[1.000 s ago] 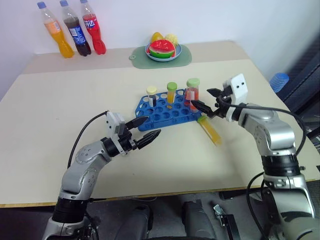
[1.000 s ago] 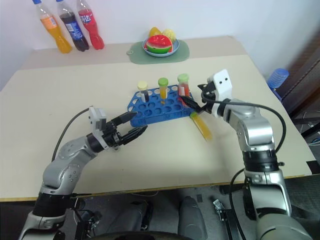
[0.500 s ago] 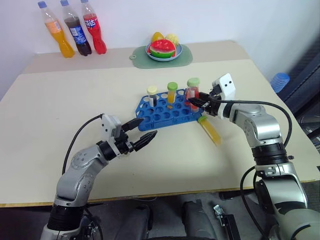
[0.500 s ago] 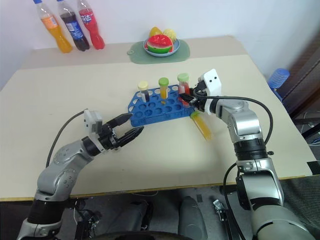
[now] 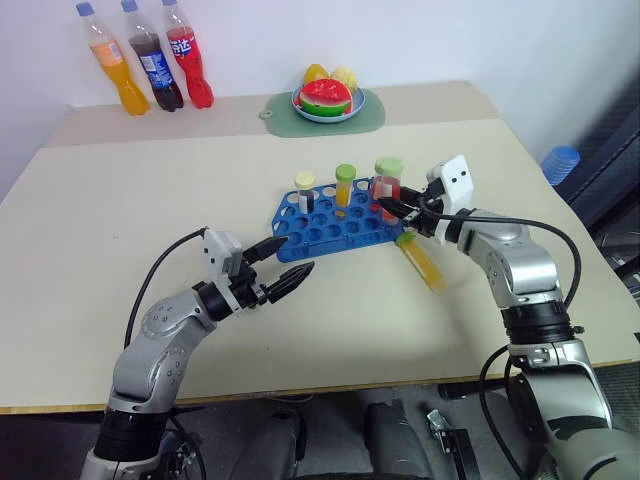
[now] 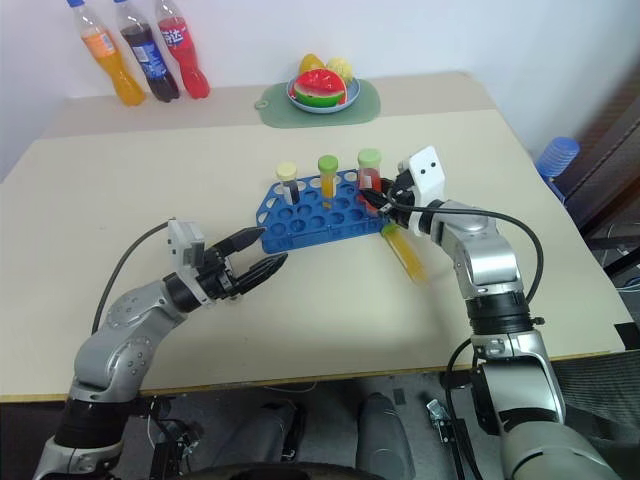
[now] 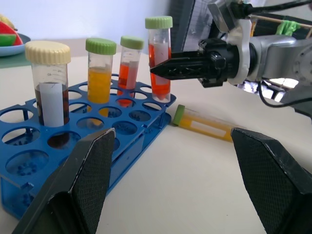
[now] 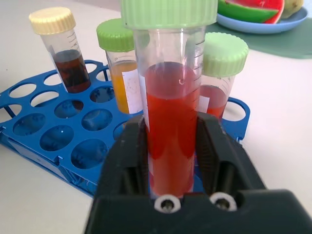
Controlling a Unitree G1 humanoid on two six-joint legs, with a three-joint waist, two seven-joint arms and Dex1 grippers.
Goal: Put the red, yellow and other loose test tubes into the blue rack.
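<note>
Two black fingers of the left gripper [image 5: 283, 257] stand spread apart, empty, near the bright blue perforated plastic rack [image 5: 322, 228]. Just right of it a yellow-filled green-capped tube [image 5: 420, 258] lies flat. The right gripper [image 8: 171, 146] clamps a red-liquid green-capped tube [image 8: 169, 117] upright at the rack's right end. Printed graduation lines are unreadable. Three capped tubes [image 7: 100, 73] stand racked.

The beige surface [image 5: 120, 210] carries the blue rack [image 5: 330, 225], a yellow tube [image 5: 422, 262] lying beside it, three soda bottles [image 5: 150, 65] and a green mat [image 5: 370, 117].
</note>
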